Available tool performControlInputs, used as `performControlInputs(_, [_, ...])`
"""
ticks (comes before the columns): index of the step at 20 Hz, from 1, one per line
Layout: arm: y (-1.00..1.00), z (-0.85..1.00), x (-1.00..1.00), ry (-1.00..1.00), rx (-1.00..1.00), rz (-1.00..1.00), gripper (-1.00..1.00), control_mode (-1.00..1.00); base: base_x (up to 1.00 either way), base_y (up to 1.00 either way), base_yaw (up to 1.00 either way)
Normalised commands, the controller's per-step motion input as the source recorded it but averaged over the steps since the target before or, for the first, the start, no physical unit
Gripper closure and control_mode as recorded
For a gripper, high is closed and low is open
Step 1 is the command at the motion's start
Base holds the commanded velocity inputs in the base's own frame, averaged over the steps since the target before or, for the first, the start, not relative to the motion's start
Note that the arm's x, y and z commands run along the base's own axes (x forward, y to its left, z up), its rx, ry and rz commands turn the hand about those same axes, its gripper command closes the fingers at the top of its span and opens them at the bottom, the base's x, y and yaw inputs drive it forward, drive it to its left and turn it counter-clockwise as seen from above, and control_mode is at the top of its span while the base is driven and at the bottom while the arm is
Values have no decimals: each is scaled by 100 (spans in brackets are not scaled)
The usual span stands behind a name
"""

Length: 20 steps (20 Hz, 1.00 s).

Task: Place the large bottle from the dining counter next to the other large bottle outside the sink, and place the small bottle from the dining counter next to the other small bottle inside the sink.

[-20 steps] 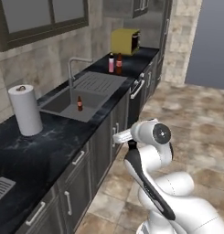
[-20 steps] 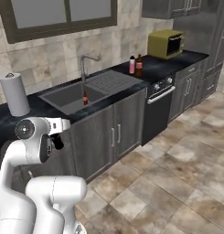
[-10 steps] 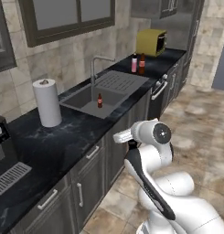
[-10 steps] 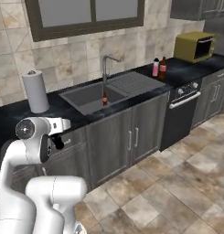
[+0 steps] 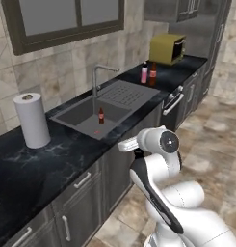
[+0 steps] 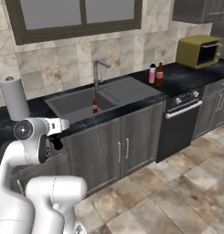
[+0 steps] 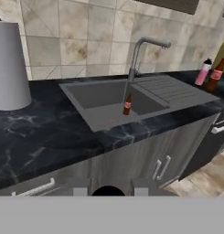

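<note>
A tall dark brown glass bottle with red label (image 6: 159,74) stands upright just beside, at three o'clock of, the pink-red dark-capped bottle (image 6: 152,73); both are on the black marbled top at two o'clock of the rectangular grey sink (image 6: 70,106).

The arm (image 5: 160,193) was glossy white, built of rounded, bulbous segments. A round dark grey disc capped one joint (image 5: 168,143), and a dark band ran along a link (image 5: 150,200). Two small dark fingertips (image 7: 80,187) ended the gripper.
</note>
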Motion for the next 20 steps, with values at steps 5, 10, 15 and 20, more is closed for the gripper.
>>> performControlInputs(5, [0, 0, 0, 0, 0, 0, 100, 100, 68, -31, 20])
performControlInputs(10, [0, 0, 0, 0, 0, 0, 100, 100, 71, -8, 24])
performControlInputs(15, [0, 0, 0, 0, 0, 0, 100, 100, 70, 0, 28])
performControlInputs(20, [0, 0, 0, 0, 0, 0, 100, 100, 49, -8, 28])
